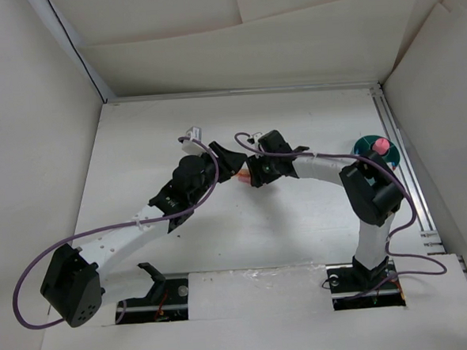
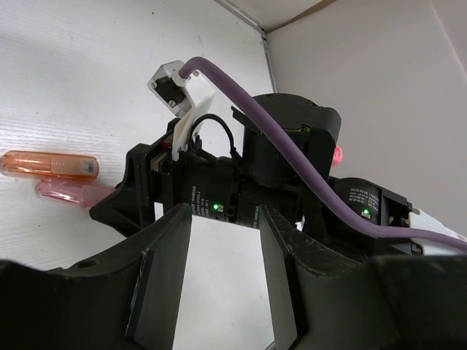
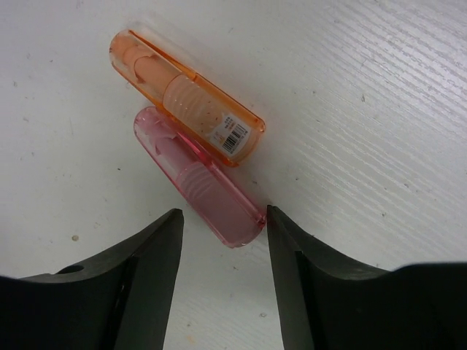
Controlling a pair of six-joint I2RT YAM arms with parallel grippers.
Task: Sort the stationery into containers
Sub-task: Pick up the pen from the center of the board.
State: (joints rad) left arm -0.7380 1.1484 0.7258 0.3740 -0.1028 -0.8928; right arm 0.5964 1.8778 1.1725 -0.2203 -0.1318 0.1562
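Note:
Two small stationery pieces lie side by side on the white table: an orange one [image 3: 186, 106] and a pink one [image 3: 197, 179], both also in the left wrist view as the orange piece [image 2: 51, 164] and the pink piece [image 2: 69, 192]. My right gripper [image 3: 222, 219] is open and low over the table. Its jaws straddle the near end of the pink piece, and the right finger [image 3: 281, 226] touches it. My left gripper [image 2: 225, 219] is open and empty, facing the right gripper from close by. The teal container [image 1: 368, 145] stands at the far right with a pink item [image 1: 381, 144] in it.
Both arms meet near the table's middle [image 1: 241, 170]. A metal rail [image 1: 404, 168] runs along the right edge, just beyond the container. White walls enclose the table on three sides. A purple cable [image 2: 292, 146] loops across the left wrist view.

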